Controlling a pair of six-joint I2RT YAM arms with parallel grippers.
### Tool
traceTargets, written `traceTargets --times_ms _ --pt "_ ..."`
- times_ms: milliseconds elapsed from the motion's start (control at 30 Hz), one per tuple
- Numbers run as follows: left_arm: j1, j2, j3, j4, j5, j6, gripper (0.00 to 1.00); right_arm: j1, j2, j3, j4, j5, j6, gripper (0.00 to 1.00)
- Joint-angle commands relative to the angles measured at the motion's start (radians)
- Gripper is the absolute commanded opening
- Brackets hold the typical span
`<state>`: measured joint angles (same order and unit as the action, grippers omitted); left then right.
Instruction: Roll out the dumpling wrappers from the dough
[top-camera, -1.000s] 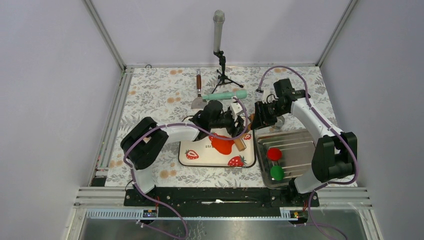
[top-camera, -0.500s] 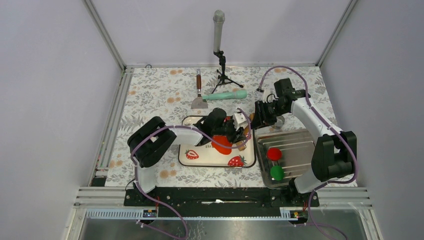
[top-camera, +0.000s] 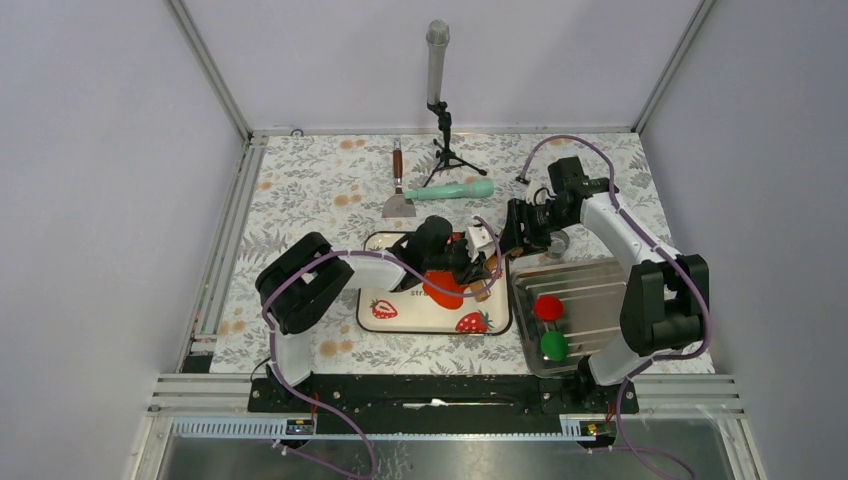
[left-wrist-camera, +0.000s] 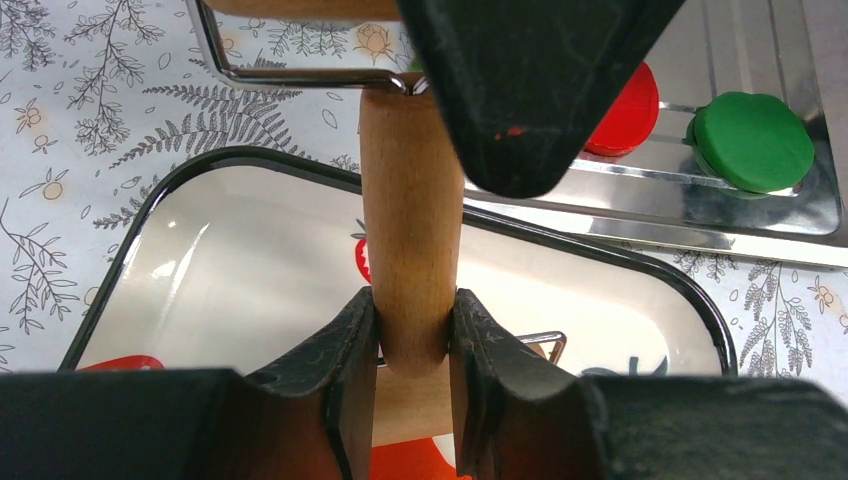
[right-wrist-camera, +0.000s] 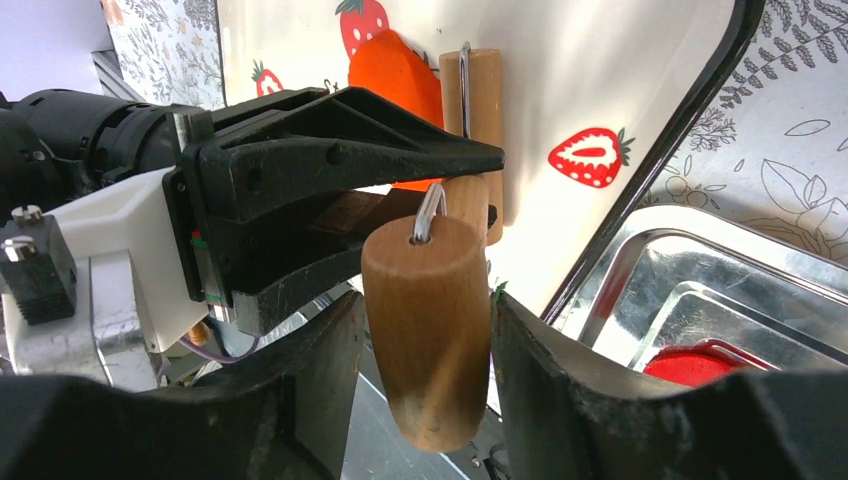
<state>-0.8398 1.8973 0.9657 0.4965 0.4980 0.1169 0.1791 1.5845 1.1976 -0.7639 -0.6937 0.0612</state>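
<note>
Toward the near right corner of the surface, a metal tray (top-camera: 590, 285) held 2 discs, 1 crimson (top-camera: 547, 307) and 1 green (top-camera: 553, 346). Just left of it sat the strawberry tray (top-camera: 415, 318), and the dough (top-camera: 443, 288) lay flat on it, right of its middle. The wooden roller (left-wrist-camera: 410, 200) stood tilted over that tray. Its long axis ran from the lower head (right-wrist-camera: 482, 110), which rested just beside the dough's right edge, up and away to the upper head (right-wrist-camera: 420, 300). The left gripper (left-wrist-camera: 410, 340) was clamped on the handle. The right gripper (right-wrist-camera: 425, 330) sat with a finger against each side of the upper head, apparently pinching it. The dough therefore lay left of the lower head, toward the left edge of the surface and nearer the left arm. A rolling stroke would likely have to travel that way.
</note>
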Motion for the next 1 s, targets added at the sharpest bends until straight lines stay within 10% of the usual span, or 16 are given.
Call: traceTargets --times_ms 0,733,867,967 --pt "-0.006 -0.049 0.044 0.048 0.051 0.035 0.00 -0.005 0.016 0.027 0.022 -0.040 0.046 0.58" --pt "-0.022 -0.088 0.110 -0.050 0.061 0.037 0.00 -0.004 0.005 -0.057 0.042 0.052 0.028 0.47" --pt "-0.025 -0.092 0.113 -0.050 0.056 0.029 0.00 -0.001 0.008 -0.067 0.045 0.032 0.027 0.39" --pt "-0.026 -0.097 0.115 -0.050 0.054 0.024 0.00 0.000 0.010 -0.065 0.045 -0.020 0.009 0.11"
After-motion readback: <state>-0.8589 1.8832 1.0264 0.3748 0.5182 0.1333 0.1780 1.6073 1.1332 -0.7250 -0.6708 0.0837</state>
